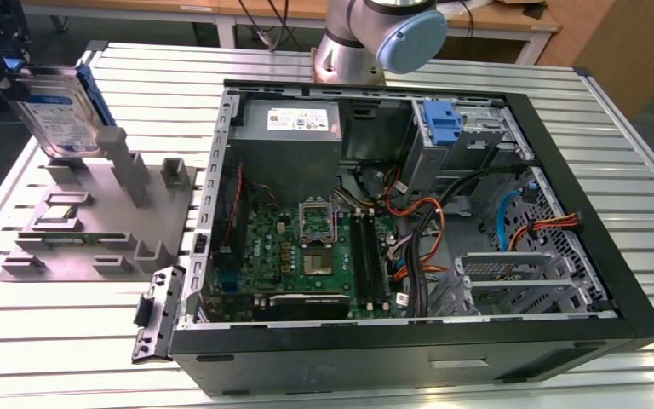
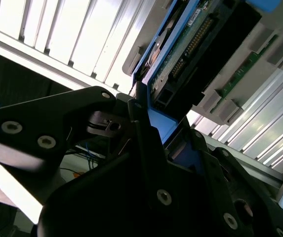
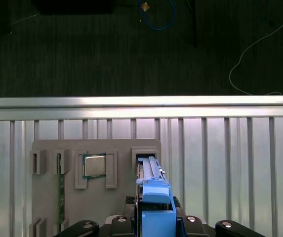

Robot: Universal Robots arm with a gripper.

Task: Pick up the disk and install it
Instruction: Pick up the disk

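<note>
Looking at the second wrist view, you find the hand (image 2: 156, 123) clamped on the blue carrier edge of the disk (image 2: 181, 59); the disk stands upright over the grey fixture (image 1: 77, 256) on the worktop (image 1: 54, 341), well apart from the open computer case (image 1: 418, 336); gripping the edge probably suits the fixture's narrow slot.

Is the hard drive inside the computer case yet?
Out: the silver-grey hard drive with blue carrier stands upright at the grey parts rack, outside the black computer case.
</note>
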